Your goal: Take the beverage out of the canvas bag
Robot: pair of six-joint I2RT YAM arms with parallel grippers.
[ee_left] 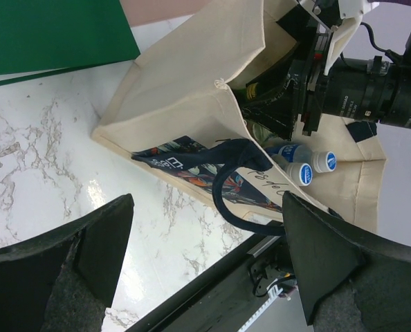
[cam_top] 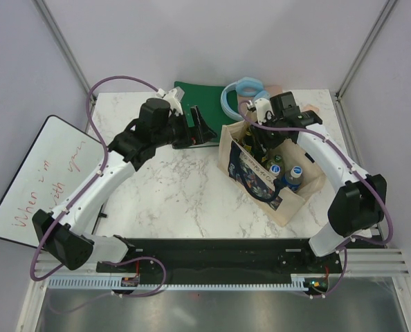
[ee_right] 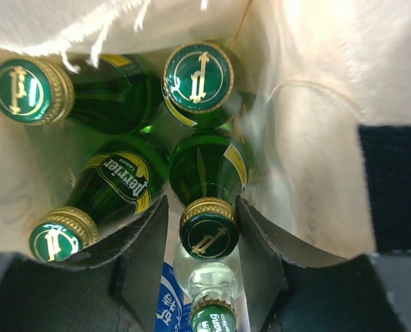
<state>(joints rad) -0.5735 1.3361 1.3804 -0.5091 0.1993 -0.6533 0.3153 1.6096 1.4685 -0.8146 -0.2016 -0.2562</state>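
Whiteboard (cam_top: 25, 194) w/ red handwriting hangs off the left edge of the marble worktop (cam_top: 171, 187).

L arm reaches in from the near-left corner toward the far edge. L gripper (cam_top: 197, 128) hovers approx mid-width, close to the far edge, pointing right at the bag. Its claw is released: fingers (ee_left: 88, 256) spread wide, nothing held. A flat green board (cam_top: 192, 93) lies at the far edge just behind it.

Next right, a light-blue ring (cam_top: 241, 88) sits at the far edge; can't tell what it is.

Canvas bag (cam_top: 254, 173) stands on the right half of the worktop, about mid-depth, nearer the right edge, mouth open upward. Its dark-blue printed side faces the near-left corner, and a dark strap handle (ee_left: 226, 180) droops over that side.

Inside the bag are several green bottles plus two water bottles (ee_left: 315, 166) w/ blue-and-white caps, the latter at the end toward the right edge.

R arm comes from the near-right corner, w/ its wrist above the bag's far end. R gripper (ee_right: 202, 207) is down inside the bag, claw closing. The fingers (ee_right: 147, 263) sit either side of the neck of one green Perrier bottle (ee_right: 209, 228), w/ a thin gap on one side, not pinched. That bottle is upright among three other green bottles (ee_right: 198, 76), all inside the bag.
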